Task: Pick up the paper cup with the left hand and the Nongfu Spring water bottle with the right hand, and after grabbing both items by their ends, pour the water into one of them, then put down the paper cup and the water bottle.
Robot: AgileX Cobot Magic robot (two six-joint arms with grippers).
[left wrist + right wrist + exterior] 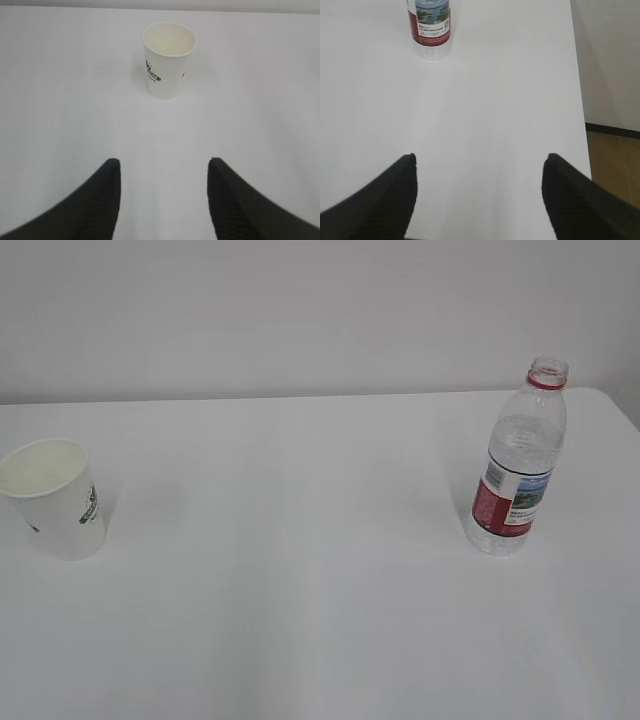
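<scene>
The white paper cup [55, 496] with its green logo stands upright at the left of the white table; in the left wrist view the paper cup [168, 60] is ahead of my left gripper [164, 161], well apart from it. That gripper is open and holds nothing. The uncapped Nongfu Spring water bottle [520, 460], clear with a red-and-white label, stands upright at the right. Its lower part, the bottle [430, 27], shows far ahead and to the left of my right gripper [480, 156], which is open wide and empty. Neither arm shows in the exterior view.
The white table [300, 570] runs between cup and bottle. Its right edge [581, 110] drops to a wooden floor [615, 165] just right of my right gripper. A pale wall stands behind the table.
</scene>
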